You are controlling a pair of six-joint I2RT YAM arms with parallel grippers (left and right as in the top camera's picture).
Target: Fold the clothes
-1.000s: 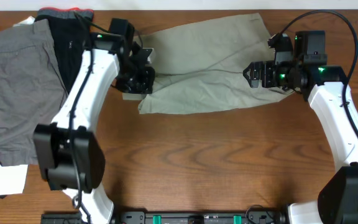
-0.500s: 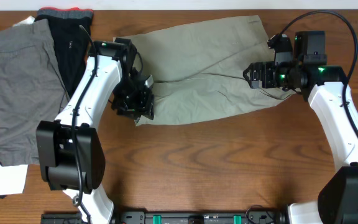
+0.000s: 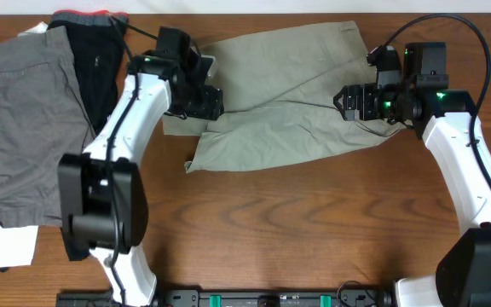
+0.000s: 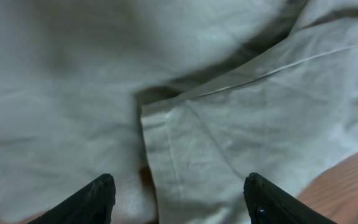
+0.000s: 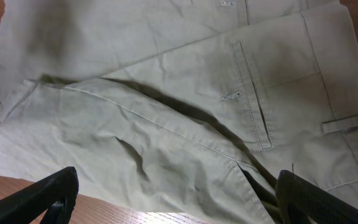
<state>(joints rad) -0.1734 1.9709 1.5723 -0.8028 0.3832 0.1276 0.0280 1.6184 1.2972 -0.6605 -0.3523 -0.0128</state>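
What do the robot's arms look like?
The left arm and right arm both have white shells, chunky black joints and black jaws. Small green lights glow near the wrists, and a black cable loops over the right one.

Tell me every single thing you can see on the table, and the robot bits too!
khaki shorts: one, light beige, back middle of the table
grey shorts: one, dark grey, left side
black garment: one, black with a red waistband, back left, beside the grey shorts
white sheet: one, white, front left; cloth or paper, cannot tell
table: one, brown wood, under everything
left arm: one, white and black, left of the khaki shorts
right arm: one, white and black, right side
left gripper: one, black, open over the khaki shorts' left end
right gripper: one, black, open over their right end
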